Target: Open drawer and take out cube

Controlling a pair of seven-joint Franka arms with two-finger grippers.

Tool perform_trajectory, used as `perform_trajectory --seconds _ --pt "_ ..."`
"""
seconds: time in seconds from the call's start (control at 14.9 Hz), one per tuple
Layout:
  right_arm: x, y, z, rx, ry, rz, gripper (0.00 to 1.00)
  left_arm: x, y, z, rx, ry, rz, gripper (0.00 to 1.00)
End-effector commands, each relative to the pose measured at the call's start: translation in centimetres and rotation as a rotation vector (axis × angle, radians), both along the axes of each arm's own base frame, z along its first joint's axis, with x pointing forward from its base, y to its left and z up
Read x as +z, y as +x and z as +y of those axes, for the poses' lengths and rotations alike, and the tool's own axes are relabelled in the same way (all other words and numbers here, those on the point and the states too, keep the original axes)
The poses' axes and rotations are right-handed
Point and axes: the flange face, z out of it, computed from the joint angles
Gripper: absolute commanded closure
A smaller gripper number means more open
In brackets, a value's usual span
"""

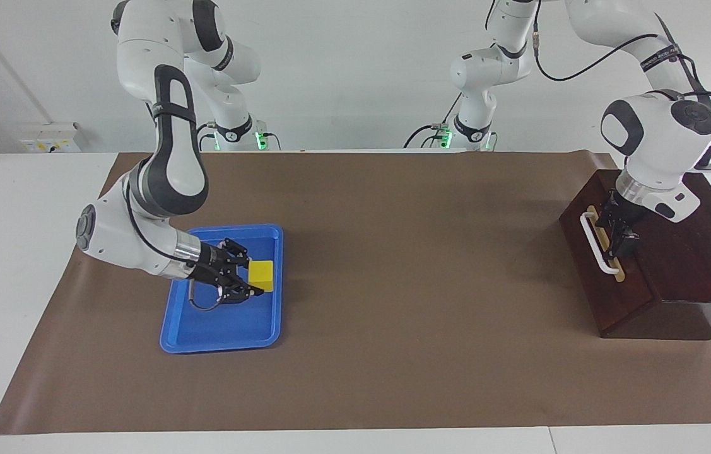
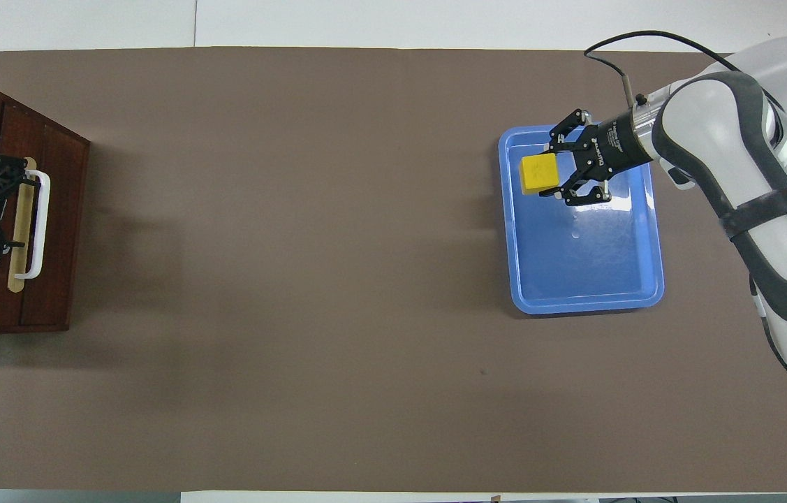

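Observation:
The yellow cube (image 1: 260, 275) sits between the fingers of my right gripper (image 1: 253, 273), which is shut on it and holds it a little above the blue tray (image 1: 223, 328). The cube also shows in the overhead view (image 2: 538, 173), over the tray's edge toward the table's middle. The dark wooden drawer (image 1: 601, 277) looks pushed in, its front flush with its box at the left arm's end. My left gripper (image 1: 619, 226) is open at the white bar handle (image 1: 596, 244), fingers spread along the pale strip, gripping nothing.
The blue tray (image 2: 585, 279) lies on the brown mat (image 2: 295, 279) toward the right arm's end, nothing resting in it. The drawer box (image 2: 51, 307) stands on the mat's edge at the left arm's end.

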Motion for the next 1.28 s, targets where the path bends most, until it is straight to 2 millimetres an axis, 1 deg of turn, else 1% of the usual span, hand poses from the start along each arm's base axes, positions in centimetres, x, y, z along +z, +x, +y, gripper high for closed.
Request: perform_trajectory --seconds 0.0,0.13,0.2,0.27,0.34,0.47,0.54,0.61,0.74,0.81,0.87,0.94,1.01,1.08,1.14,1.21 --pt "-1.7 -1.2 -2.5 -0.006 -0.029 0.02 1.0 0.8 0.0 -0.1 -0.026 0.019 0.013 0.0" --pt "-2.8 -1.7 -4.3 -0.036 -0.052 0.023 1.0 4.6 -0.2 -2.2 -0.056 0.016 0.081 0.0" --pt "-3.7 -2.2 -4.8 -0.049 -0.06 0.025 1.0 7.2 -0.9 -3.0 -0.078 0.018 0.096 0.0" --pt "-4.6 -3.0 -5.1 -0.037 -0.064 0.017 1.0 9.8 -2.2 -5.0 -0.135 0.015 0.113 0.0" --pt "-5.4 -3.8 -5.3 -0.021 -0.067 0.008 1.0 11.4 -3.4 -7.0 -0.2 0.021 0.123 0.0" --pt "-6.6 -4.9 -5.5 -0.002 -0.072 -0.01 1.0 12.7 -5.3 -9.1 -0.335 0.023 0.181 0.0" --pt "-7.0 -5.4 -5.5 -0.003 -0.072 -0.005 1.0 13.3 -5.8 -9.6 -0.438 0.024 0.202 0.0" --pt "-7.3 -5.7 -5.5 -0.005 -0.07 0.001 1.0 14.2 -6.0 -10.8 -0.542 0.029 0.197 0.0" --pt "-7.4 -5.9 -5.7 0.009 -0.07 -0.006 1.0 15.1 -5.4 -11.2 -0.677 0.03 0.206 0.0" --pt "-7.7 -6.2 -5.7 0.029 -0.066 -0.016 1.0 14.6 -5.1 -10.5 -0.729 0.012 0.226 0.0" --pt "-7.8 -6.5 -5.8 0.048 -0.063 -0.025 1.0 14.4 -4.9 -10.3 -0.798 -0.038 0.215 0.0" --pt "-7.9 -6.6 -5.9 0.049 -0.066 -0.031 0.88 14.3 -4.8 -9.8 -0.863 -0.066 0.209 0.0" --pt "-8.2 -6.8 -6.3 0.043 -0.072 -0.033 0.62 14.1 -4.2 -9.4 -0.93 -0.078 0.217 0.0" --pt "-8.3 -6.9 -6.3 0.063 -0.068 -0.044 0.24 15.2 -4.0 -9.3 -0.987 -0.077 0.224 0.0" --pt "-8.3 -6.9 -6.3 0.091 -0.063 -0.061 0.0 15.6 -4.0 -8.6 -1.038 -0.087 0.234 0.0" --pt "-8.3 -6.9 -6.3 0.107 -0.06 -0.072 0.0 15.6 -4.1 -8.9 -1.089 -0.097 0.247 0.0"
